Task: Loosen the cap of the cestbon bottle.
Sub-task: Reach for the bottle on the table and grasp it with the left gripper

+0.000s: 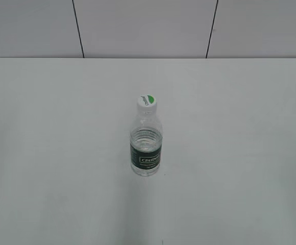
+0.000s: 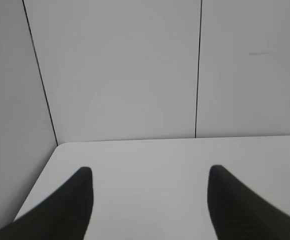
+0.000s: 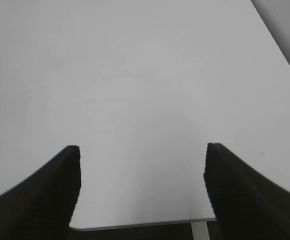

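Well apart: cestbon bottle [image 1: 146, 148] (capped), both pincers spread.

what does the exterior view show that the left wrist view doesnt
Only the exterior view shows the cestbon bottle, standing upright near the middle of the table with its white cap on; no arm or gripper appears there.

Only the left wrist view shows the left gripper, its two dark fingers spread wide with nothing between them, plus the table's rounded far-left corner and a side wall.

Both show the plain white tabletop and the pale panelled wall with dark vertical seams behind it.
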{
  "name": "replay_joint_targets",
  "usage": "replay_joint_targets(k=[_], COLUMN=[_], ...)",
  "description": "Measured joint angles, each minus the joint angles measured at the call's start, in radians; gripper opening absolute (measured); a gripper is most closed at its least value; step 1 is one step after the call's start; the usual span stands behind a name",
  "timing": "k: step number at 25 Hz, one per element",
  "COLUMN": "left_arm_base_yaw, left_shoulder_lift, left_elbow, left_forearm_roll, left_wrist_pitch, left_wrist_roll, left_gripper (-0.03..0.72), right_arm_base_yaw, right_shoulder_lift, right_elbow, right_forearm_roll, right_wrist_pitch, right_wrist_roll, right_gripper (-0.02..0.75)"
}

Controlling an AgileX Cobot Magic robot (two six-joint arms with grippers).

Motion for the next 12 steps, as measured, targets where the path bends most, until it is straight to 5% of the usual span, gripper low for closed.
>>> replay_joint_targets(k=[12], left_arm_base_yaw=[-0.011], left_shoulder_lift=[0.234], left_elbow=[0.036], left_forearm_roll=[-0.008], left_wrist_pitch=[-0.275], left_wrist_roll=[0.0], left_gripper=[0.436], right_arm_base_yaw=[0.0], right_shoulder_lift=[0.0], right_elbow=[0.0], right_forearm_roll=[0.0], right_wrist_pitch=[0.0], right_wrist_roll=[0.0], right_gripper=[0.591])
